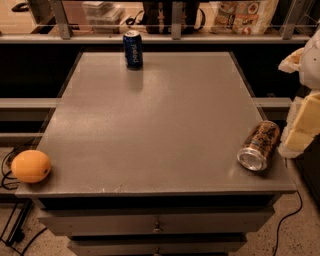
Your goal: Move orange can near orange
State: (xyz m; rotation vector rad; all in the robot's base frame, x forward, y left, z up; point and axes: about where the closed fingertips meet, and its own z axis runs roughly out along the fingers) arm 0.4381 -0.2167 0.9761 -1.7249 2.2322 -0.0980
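The orange can [259, 146] lies on its side near the table's front right corner, with its silver top turned toward the camera. The orange [31, 166] sits at the front left corner of the grey table [150, 125], right at the edge. My gripper [301, 131] is a pale cream shape at the right edge of the view, just to the right of the orange can and well above table height. It holds nothing that I can see. Part of the arm is cut off by the frame's edge.
A blue Pepsi can [133, 49] stands upright at the back of the table, left of centre. A shelf with bags and boxes [245, 15] runs behind the table. Drawers [157, 225] sit below the front edge. Cables lie on the floor at both sides.
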